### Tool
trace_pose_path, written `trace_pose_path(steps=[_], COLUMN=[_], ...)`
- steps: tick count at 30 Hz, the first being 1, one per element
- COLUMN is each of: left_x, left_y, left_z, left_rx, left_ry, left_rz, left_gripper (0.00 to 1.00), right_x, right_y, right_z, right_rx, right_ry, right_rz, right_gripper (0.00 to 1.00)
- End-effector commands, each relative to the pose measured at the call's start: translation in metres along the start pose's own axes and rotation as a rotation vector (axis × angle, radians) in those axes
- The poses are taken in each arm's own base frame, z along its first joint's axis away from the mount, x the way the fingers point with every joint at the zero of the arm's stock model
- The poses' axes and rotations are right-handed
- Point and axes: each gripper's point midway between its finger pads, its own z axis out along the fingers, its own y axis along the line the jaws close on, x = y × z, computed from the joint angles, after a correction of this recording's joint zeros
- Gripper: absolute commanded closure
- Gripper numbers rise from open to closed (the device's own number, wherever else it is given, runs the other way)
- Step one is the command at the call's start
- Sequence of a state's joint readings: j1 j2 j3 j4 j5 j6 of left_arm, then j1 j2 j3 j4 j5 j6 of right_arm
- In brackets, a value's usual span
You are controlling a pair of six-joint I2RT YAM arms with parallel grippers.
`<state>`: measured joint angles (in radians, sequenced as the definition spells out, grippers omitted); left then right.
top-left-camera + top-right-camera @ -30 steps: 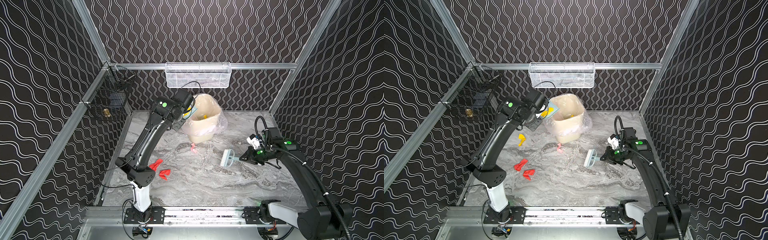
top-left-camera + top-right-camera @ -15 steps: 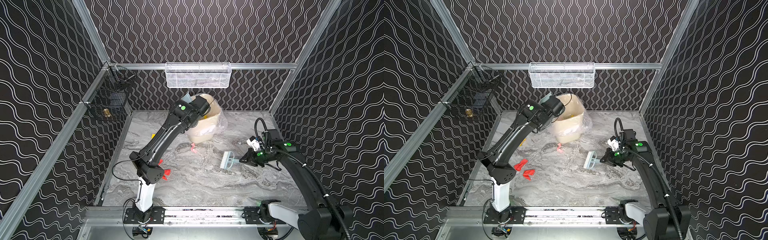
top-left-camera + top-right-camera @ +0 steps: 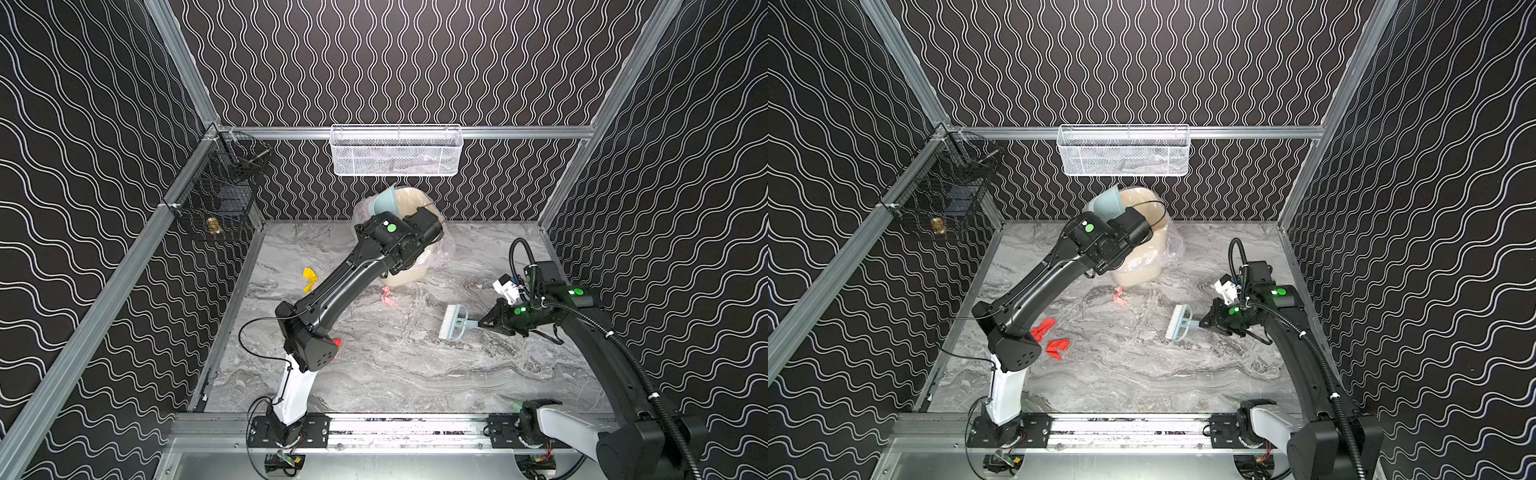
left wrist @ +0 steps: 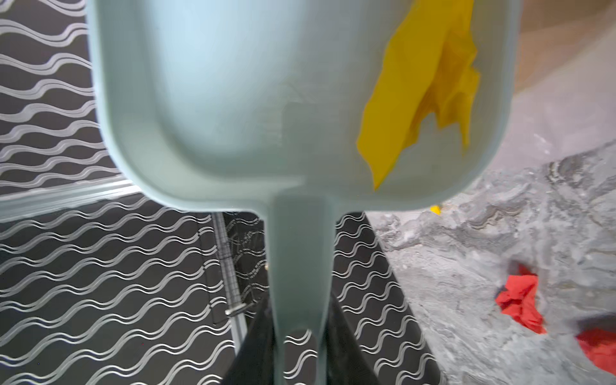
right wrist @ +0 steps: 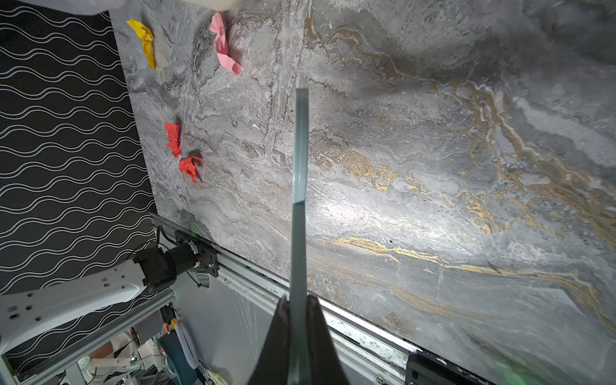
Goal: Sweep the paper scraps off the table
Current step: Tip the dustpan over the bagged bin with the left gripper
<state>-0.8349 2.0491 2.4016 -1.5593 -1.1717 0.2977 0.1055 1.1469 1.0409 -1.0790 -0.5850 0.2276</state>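
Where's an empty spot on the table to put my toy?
The wide bare stretch between the brush and the front rail. The left side is crowded: red scraps, a yellow scrap, and a pink scrap by the bin.

The counter (image 3: 415, 374) looked like polished grey-and-white marble, smooth, with a soft sheen where light fell. The dustpan (image 4: 233, 100) in my left pincer (image 4: 300, 353) was pale blue plastic, smooth and satin. The yellow scrap (image 4: 423, 90) in it was creased matt paper. The red scraps (image 3: 1043, 330) at eight o'clock and the pink scrap (image 5: 225, 50) were the same crumpled paper. My brush (image 3: 455, 322) was matching plastic with white bristles. At twelve o'clock the cream bin (image 3: 405, 276) wore a glossy clear film liner, and the basket (image 3: 395, 151) above was white metal mesh. The rails (image 3: 395, 424) were brushed aluminium.
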Motion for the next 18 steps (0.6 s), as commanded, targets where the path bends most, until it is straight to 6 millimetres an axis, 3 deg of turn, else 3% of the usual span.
trace_pose_path(steps=[1, 10, 18], left_x=[-0.003, -0.0099, -0.0093], left_y=[0.006, -0.0014, 0.0026], left_z=[-0.0009, 0.0011, -0.0022], left_rx=[-0.07, -0.08, -0.06], left_ry=[0.017, 0.024, 0.003], left_rz=[0.062, 0.128, 0.071], left_gripper=[1.0, 1.0, 1.0], right_x=[-0.0018, -0.0007, -0.0049], right_y=[0.0039, 0.0022, 0.0061], right_z=[-0.0016, -0.0018, 0.0008], right_rx=[-0.013, -0.005, -0.028], right_ry=[-0.007, -0.01, -0.013], right_rz=[-0.02, -0.034, -0.038], right_gripper=[1.0, 1.0, 1.0])
